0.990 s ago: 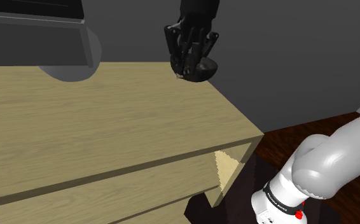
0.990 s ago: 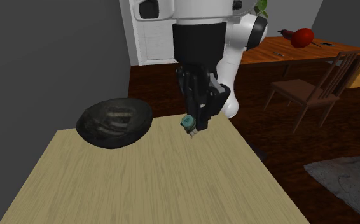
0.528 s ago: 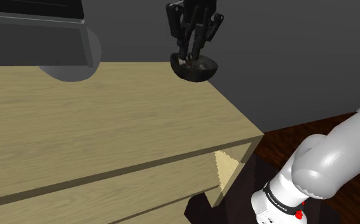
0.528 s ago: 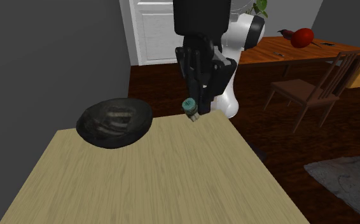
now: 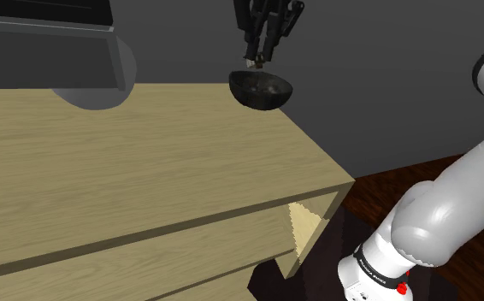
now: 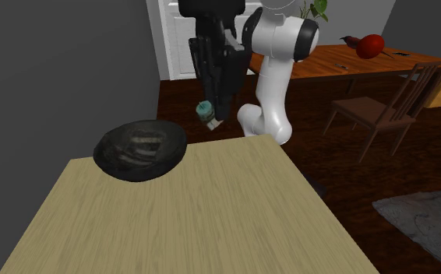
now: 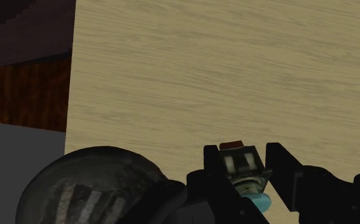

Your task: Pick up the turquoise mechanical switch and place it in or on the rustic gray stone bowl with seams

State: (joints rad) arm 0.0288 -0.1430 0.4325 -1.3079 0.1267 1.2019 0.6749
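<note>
From the shoulder view, left to right: pale wooden worktop (image 5: 146,154); then the claw (image 5: 260,58), hanging high with a dark bowl (image 5: 262,89) straight beneath it in the picture, near the worktop's far edge; then the white arm (image 5: 437,218), low and well off to the claw's side. No telling the load at the fingertips from here.

From the second exterior view, more to go on: bowl (image 6: 141,149) lower than the claw (image 6: 209,118) and off to one side, apart from it; switch (image 6: 206,111) pinched at the fingertips, lifted clear of the worktop. Behind the claw, a white door (image 6: 181,43). Well beyond the arm, one dark wooden chair (image 6: 379,117) and one grey rug (image 6: 429,226) on dark floor.

From the wrist view, closest of all: bowl (image 7: 96,191) beside the claw and below it, dark grey, rough, with pale streaks inside; switch (image 7: 241,167) clasped between both black fingers (image 7: 214,172), hanging over bare worktop rather than over the bowl.

Look of the switch: small dark boxy housing with pale bars, a reddish-brown cap at the outer end, a pale ring and a turquoise stem toward the palm.

Count: one switch, one bowl, one claw with two fingers.
</note>
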